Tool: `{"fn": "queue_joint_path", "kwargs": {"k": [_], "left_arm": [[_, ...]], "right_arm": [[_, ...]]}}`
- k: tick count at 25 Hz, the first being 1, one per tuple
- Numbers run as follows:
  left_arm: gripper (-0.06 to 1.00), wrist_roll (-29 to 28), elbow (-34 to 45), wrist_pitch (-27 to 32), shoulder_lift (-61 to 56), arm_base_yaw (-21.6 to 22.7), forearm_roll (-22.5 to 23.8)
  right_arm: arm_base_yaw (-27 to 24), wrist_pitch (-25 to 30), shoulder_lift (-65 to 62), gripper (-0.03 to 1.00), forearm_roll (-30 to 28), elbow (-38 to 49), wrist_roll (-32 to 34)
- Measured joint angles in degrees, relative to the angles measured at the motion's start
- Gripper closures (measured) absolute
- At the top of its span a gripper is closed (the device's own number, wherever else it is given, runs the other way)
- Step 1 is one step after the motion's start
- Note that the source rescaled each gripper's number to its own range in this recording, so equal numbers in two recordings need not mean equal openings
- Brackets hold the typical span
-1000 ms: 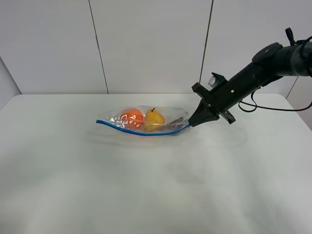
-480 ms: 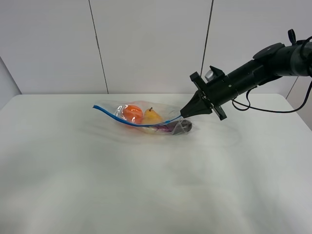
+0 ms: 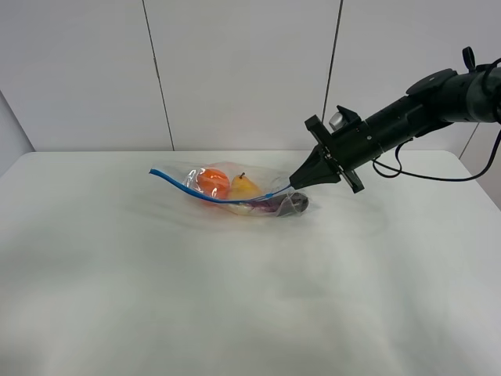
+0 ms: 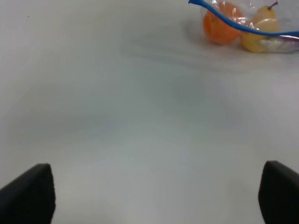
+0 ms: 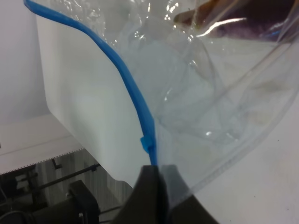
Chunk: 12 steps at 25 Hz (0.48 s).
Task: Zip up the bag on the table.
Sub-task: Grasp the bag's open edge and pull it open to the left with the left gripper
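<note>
White matte table fills the exterior high view, w/ pale wall panels behind. We see the bag toward the far middle of the table, clear & crinkly. Its blue zipper strip curves along the near edge and rises at the right end. Through the plastic we make out an orange fruit, a yellow pear & a dark item. The right gripper is at the bag's right end, clenched on the blue zipper strip. In the right wrist view its fingers pinch together on the strip, just beside a small blue tab. The left gripper is released, fingers wide apart over bare table, well apart from the bag.
</note>
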Motion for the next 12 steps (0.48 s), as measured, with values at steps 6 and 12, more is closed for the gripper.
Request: {"fn": "queue_joint_path", "kwargs": {"k": [6,12], "left_arm": [[-0.06,9.9,-6.8,-7.6,21.1,0.0,-0.1],[-0.06,30.6,-10.1,-20.6,38.2,0.0,-1.6]], "right_arm": [[0.0,0.0,0.0,0.96,0.0,0.0,0.0],[0.0,0.0,0.0,0.96,0.0,0.0,0.0]]}}
